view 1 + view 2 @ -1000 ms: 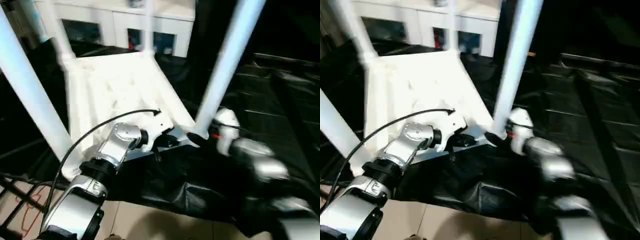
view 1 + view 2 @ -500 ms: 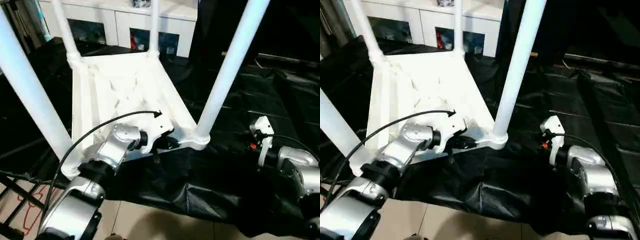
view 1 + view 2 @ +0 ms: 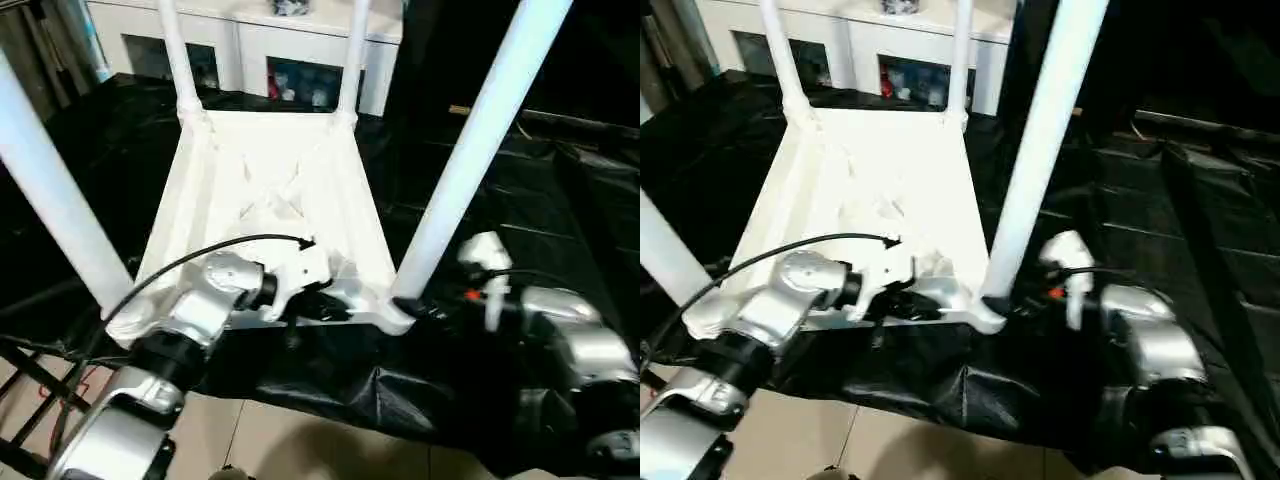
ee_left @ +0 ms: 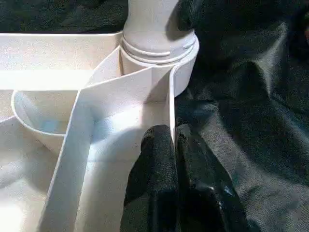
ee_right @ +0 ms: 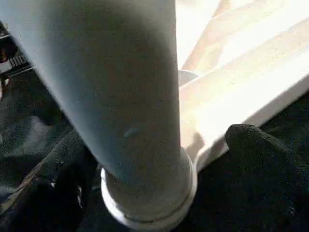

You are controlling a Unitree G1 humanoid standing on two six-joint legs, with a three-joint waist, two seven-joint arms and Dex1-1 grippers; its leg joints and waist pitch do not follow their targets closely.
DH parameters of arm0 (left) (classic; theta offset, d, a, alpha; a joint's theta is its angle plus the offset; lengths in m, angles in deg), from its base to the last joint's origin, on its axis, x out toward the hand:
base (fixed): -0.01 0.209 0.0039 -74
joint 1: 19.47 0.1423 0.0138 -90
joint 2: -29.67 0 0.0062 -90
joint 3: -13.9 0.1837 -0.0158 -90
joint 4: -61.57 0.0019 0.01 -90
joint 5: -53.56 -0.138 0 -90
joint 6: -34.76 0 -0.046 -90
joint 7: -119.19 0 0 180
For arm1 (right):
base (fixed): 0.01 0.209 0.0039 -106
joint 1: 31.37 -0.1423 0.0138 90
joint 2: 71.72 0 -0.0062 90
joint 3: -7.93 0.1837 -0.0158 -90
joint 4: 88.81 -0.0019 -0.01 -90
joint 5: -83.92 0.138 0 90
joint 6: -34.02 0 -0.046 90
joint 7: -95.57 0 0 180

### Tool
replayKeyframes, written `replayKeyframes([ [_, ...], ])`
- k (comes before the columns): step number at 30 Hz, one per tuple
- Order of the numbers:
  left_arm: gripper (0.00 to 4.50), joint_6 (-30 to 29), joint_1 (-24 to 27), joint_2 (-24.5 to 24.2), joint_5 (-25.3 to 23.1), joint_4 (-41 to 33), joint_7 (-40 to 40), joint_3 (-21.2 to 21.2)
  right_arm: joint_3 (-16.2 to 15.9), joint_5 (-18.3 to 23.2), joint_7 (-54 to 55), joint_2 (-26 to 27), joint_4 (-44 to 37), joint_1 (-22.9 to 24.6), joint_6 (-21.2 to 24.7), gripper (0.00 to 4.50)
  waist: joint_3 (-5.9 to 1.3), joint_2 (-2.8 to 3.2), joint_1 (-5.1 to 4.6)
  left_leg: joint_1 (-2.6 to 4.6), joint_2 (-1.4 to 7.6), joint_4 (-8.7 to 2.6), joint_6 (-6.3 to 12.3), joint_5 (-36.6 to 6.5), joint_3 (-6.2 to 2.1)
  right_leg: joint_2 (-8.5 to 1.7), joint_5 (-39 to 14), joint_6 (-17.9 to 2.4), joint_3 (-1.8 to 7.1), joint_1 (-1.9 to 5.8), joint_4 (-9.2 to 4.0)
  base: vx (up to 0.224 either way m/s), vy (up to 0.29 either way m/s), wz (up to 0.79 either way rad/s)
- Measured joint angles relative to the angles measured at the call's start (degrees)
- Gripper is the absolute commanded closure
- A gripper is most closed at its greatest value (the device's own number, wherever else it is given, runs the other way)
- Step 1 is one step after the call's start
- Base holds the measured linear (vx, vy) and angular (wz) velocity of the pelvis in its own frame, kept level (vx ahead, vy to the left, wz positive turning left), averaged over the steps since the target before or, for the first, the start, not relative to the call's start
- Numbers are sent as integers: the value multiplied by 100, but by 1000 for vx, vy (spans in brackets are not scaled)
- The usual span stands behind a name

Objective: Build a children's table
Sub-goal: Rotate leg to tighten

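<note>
The table is seen upside down on black sheeting, its ribbed underside facing up and four white legs standing up out of the corner sockets. The near right leg is seated in its socket at the corner nearest the robot. The left gripper is pinched on the thin near rim of the table, just beside that socket, one black finger on each side of the wall and pressed together on it. The right gripper is spread wide around the base of the near right leg, one finger seen on either side of it, just above the socket collar; whether the fingers touch the leg cannot be told. A white cabinet with glass-fronted compartments is seen behind the table, and pale floor shows at the near edge of the sheeting.
</note>
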Motion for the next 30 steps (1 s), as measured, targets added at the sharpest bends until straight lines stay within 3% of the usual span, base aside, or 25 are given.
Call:
replayKeyframes([
  [9,450,12,-1,-63,39,0,21,22,-269,-153,-164,60,322,-243,-27,127,-1,-7,-8,2,1,1,0,1,0,0,0,0,0,0,7,0,0,0],
  [16,450,16,-1,-96,46,1,47,21,-365,-190,-289,62,450,-280,-88,173,-1,-7,-8,2,1,10,-1,0,0,0,0,0,1,0,15,0,0,0],
  [24,450,-127,-88,78,25,215,-382,-58,-196,-230,231,298,567,-280,-129,209,-6,-20,-24,13,4,38,-2,2,-5,0,2,0,2,7,31,0,0,0],
  [26,450,-185,-128,144,0,300,-607,-100,-85,-242,601,476,711,-312,-151,210,-7,-24,-61,16,3,42,-2,2,-5,0,-4,12,5,9,29,0,0,0],
  [30,450,-459,-319,380,-170,558,-1474,-228,277,-321,2247,1164,1344,-692,-290,213,-8,-29,-273,23,-2,59,-6,3,-25,0,-6,21,0,4,25,0,0,0],
])
